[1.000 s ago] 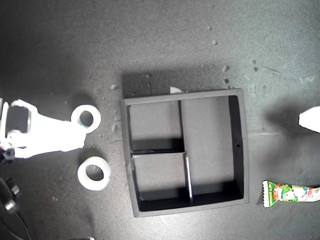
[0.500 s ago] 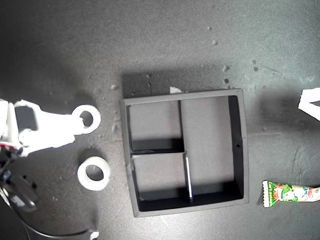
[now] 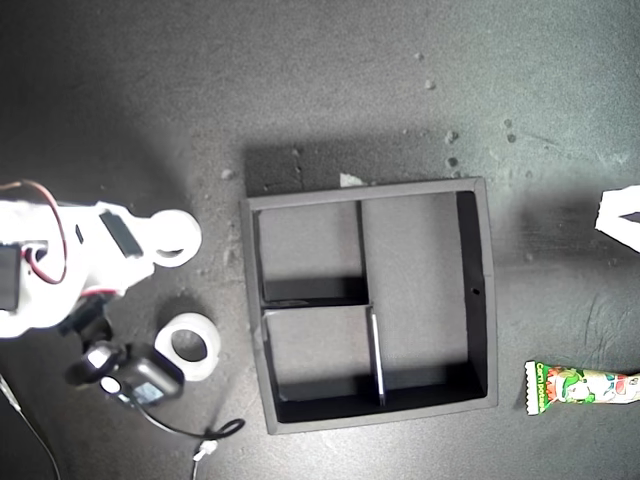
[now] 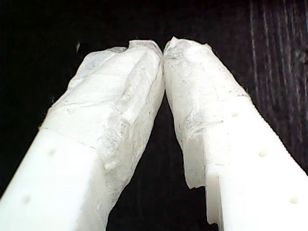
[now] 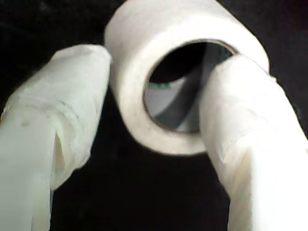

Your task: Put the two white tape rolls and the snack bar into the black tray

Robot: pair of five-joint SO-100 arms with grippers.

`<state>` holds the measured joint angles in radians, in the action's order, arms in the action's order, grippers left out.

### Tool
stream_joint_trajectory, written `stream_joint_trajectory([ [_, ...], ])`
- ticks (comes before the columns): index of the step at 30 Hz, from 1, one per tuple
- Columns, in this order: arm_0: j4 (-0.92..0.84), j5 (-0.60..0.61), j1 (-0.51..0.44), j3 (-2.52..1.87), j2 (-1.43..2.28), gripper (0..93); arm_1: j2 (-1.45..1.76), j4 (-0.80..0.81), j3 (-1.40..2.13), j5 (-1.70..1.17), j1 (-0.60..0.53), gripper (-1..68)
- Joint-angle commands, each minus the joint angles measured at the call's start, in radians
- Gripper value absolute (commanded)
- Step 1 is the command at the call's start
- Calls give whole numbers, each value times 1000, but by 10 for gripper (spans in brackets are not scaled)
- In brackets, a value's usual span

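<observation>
A dark table [image 3: 330,80] is seen from above, with the black tray [image 3: 480,290] near the middle of the exterior view. All three tray compartments are seen bare, and bare table lies on every side of the tray.

At the exterior view's left edge, my second hand [image 3: 170,240] is seen over the upper tape roll [image 3: 180,235], just left of the tray's upper-left corner. In the second wrist view the roll [image 5: 144,62] is straddled: one finger [image 5: 250,134] sits in or across the open centre and the other finger [image 5: 57,120] lies just outside the wall. The hand is part-open about that wall; whether it is gripped cannot be told.

The lower roll [image 3: 187,347] lies flat, hole upward, just left of the tray's lower-left part, clear of the hand, with a black camera module [image 3: 135,380] and cable overlapping its left side.

The snack bar [image 3: 580,386] lies at the exterior view's lower right edge, well apart from the rolls, its long axis running left to right and its crimped end toward the tray.

In the first wrist view my first hand [image 4: 163,53] is seen closed, tips touching, with nothing between them. A white arm part [image 3: 620,215] shows at the exterior view's right edge.
</observation>
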<state>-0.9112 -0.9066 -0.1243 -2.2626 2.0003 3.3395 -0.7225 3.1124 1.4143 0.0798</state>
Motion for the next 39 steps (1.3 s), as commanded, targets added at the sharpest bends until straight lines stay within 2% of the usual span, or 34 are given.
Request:
stream_joint_trajectory([
  [1,-3,-25,-6,15,9,147,8,-11,12,-11,-9,-4],
  [16,15,-41,-44,-20,52,122,8,-31,12,-6,-5,-3],
  [25,107,-64,-17,63,-291,139,8,2,12,-48,-25,-3],
  [27,95,-49,0,130,-390,102,8,21,12,-55,-31,-3],
  [29,29,-55,15,202,-451,7,9,6,12,18,-15,-3],
  [36,-72,-66,38,256,-344,0,9,-6,12,436,58,-4],
  [39,-150,-15,40,310,-238,0,9,17,12,390,112,-5],
])
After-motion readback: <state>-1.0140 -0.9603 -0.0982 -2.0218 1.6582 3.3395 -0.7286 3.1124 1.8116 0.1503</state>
